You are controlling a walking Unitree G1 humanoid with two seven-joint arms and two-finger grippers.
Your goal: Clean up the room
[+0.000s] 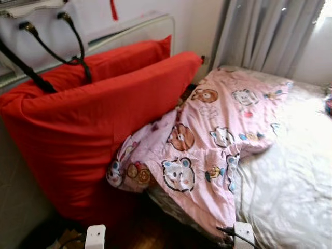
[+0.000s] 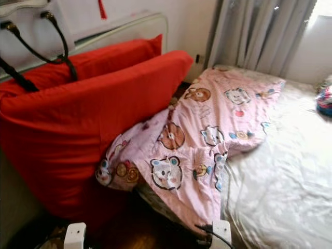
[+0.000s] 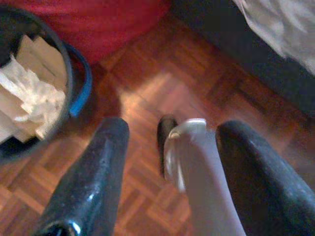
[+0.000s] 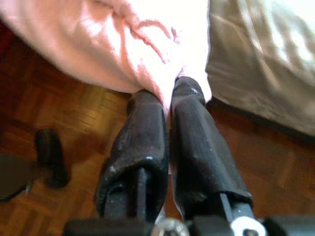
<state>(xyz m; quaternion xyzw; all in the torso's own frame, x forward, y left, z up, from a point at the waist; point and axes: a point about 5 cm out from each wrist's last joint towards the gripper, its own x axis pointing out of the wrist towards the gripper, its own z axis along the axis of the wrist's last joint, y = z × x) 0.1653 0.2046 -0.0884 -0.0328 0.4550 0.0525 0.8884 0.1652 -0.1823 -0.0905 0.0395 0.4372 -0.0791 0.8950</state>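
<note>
A pink blanket (image 1: 207,140) printed with cartoon animals lies crumpled across the bed, and its lower edge hangs over the side. My right gripper (image 4: 170,93) is shut on that hanging edge of the blanket (image 4: 147,39), low above the wooden floor. The right arm (image 1: 243,233) shows at the blanket's bottom corner. My left gripper (image 3: 174,130) is open with nothing between its fingers, hanging over the parquet beside a dark bin (image 3: 29,88) holding crumpled paper. Two big red cushions (image 1: 98,119) lean against the headboard to the left of the blanket.
A white sheet (image 1: 290,176) covers the bed on the right. Grey curtains (image 1: 270,31) hang behind it. A white bag with black handles (image 1: 52,46) sits above the cushions. A colourful item (image 2: 324,101) lies at the bed's right edge. Parquet floor (image 3: 162,73) runs between cushions and bed.
</note>
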